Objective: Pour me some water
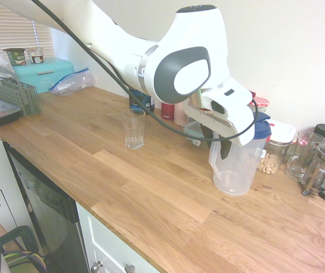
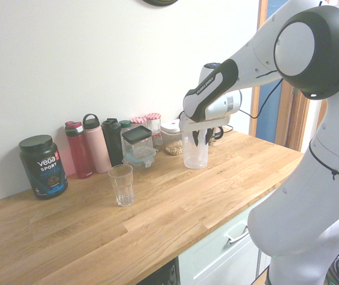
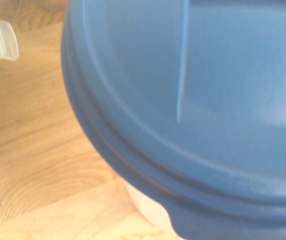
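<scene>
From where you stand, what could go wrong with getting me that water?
The claw is right by the pitcher's handle with its fingers apart, so it might nudge the pitcher instead of catching it. The blue lid is on, which might block or misdirect the pour. The drinking glass stands some way off, so a badly aimed pour could wet the wooden counter.
</scene>
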